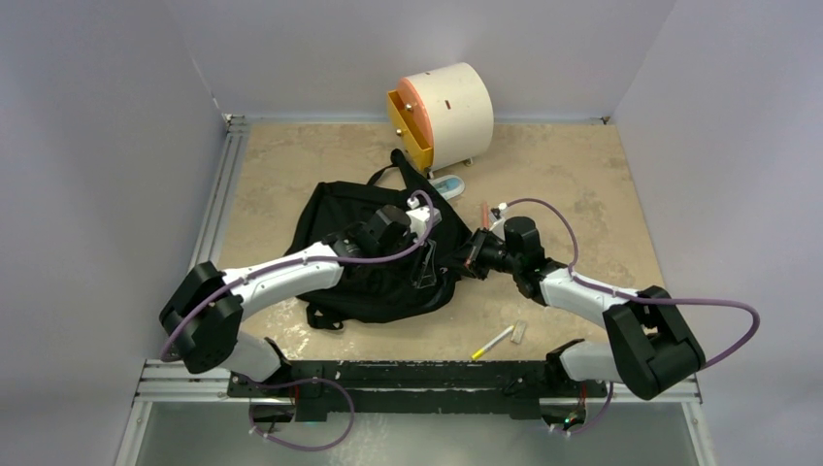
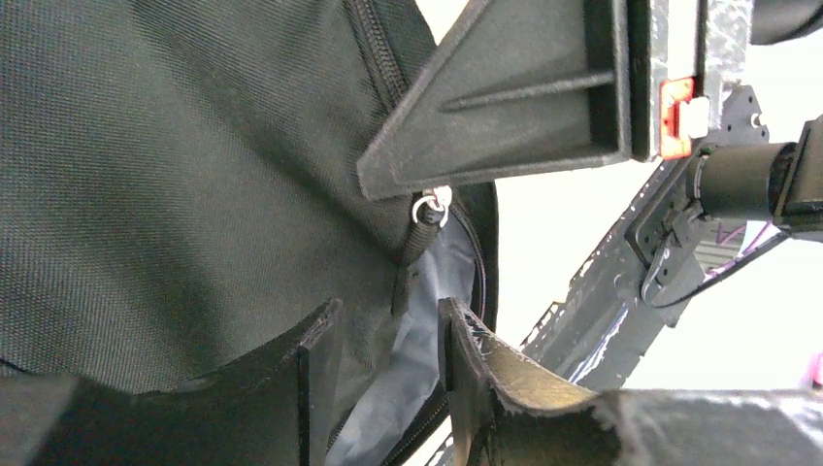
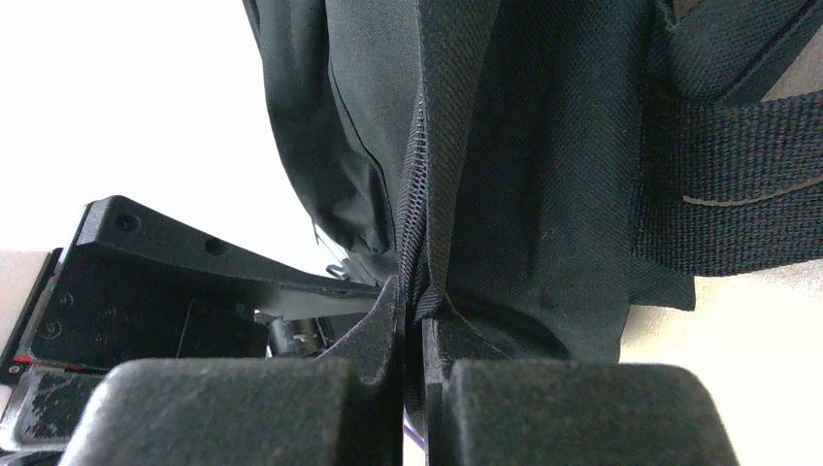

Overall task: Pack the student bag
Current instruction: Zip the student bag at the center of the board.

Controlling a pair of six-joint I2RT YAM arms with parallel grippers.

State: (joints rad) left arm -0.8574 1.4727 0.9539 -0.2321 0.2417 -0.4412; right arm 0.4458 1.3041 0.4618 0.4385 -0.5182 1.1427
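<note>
— Where have we landed this time?
— Robotics lab, a test cell by the look of it: plain grey walls [image 1: 97,126] boxing in a beige table [image 1: 582,184] on three sides
— Aluminium framing rails [image 1: 223,194] running along its edge, too
— Yes, and a left arm [image 1: 281,272] and right arm [image 1: 582,291] bolted to a black base bar [image 1: 417,374] at the near edge, purple cables [image 1: 742,316] looping off them
</note>
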